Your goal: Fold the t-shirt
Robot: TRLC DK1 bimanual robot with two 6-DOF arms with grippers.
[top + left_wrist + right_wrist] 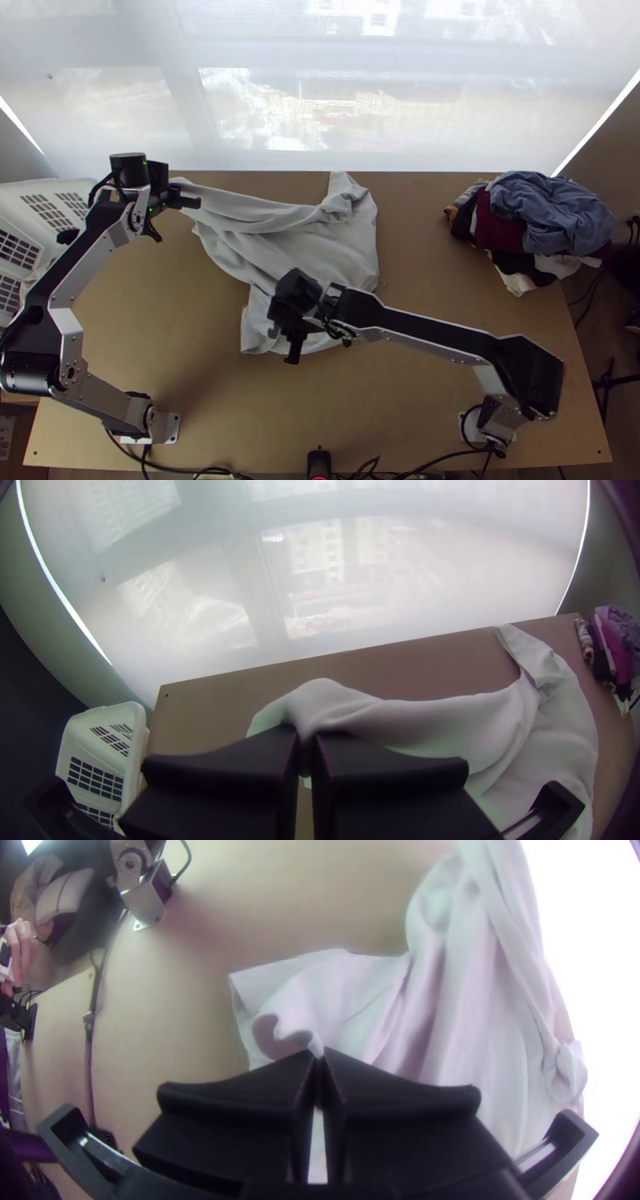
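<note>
The t-shirt (320, 244), pale and wrinkled, lies across the upper left and centre of the top view, neither flat nor neatly folded. A long, loose band of it runs from the upper left towards the middle, ending beside a small bunched part near the table's far edge. Below that band the cloth spreads in soft creases, and its lowest part reaches the centre of the frame, under my right gripper.

My left gripper (180, 200) is at the upper left, its fingers pressed together on the t-shirt's left end. In the left wrist view the cloth rises into the pinch and drapes away from it in a thick fold.

My right gripper (292, 332) is just below the centre, over the t-shirt's lower part. Its fingers (393, 1090) are closed on a bit of cloth; in the right wrist view the material curls up into a small loop right at the tips, with a flat corner lying near it.

Farther out, a heap of clothes (552, 216), blue, dark red, black and white, sits at the right on the wooden table (384, 408). A white basket (68, 189) with slotted walls stands at the left edge of the frame, beside the table. A bright, pale screen (280, 152) stretches across the top.
</note>
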